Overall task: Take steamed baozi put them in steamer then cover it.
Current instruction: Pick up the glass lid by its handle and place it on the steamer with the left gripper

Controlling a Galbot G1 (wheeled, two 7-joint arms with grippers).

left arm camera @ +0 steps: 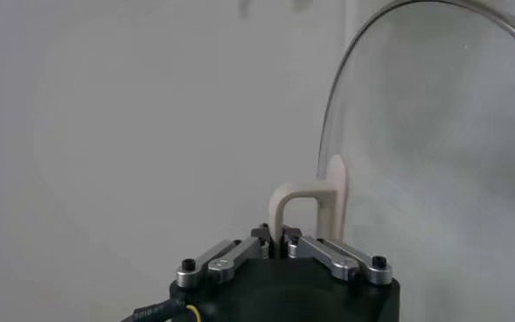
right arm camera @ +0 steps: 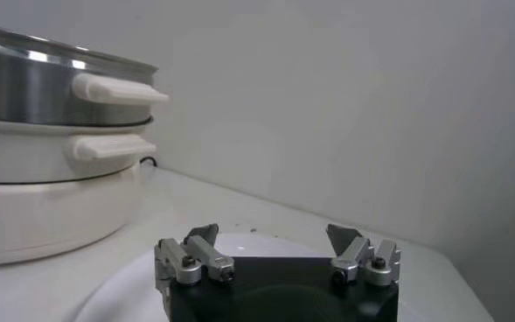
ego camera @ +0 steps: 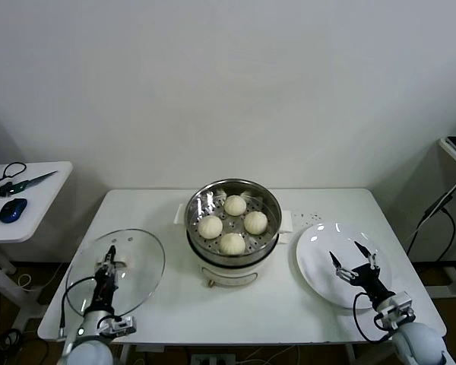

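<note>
With all four baozi (ego camera: 232, 223) already in the steamer (ego camera: 233, 199) mid-tabletop, the left pincer (ego camera: 109, 262), clamped on the lid (ego camera: 137, 262) handle (left arm camera: 314, 203), must carry it toward the robot's right, while the right pincer (ego camera: 354, 258) hangs apart over the plate (ego camera: 319, 262).

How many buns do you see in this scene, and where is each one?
4, all inside the steamer: one bun at the back, one on the left, one on the right, one at the front. The plate holds none. None appears hidden.
</note>
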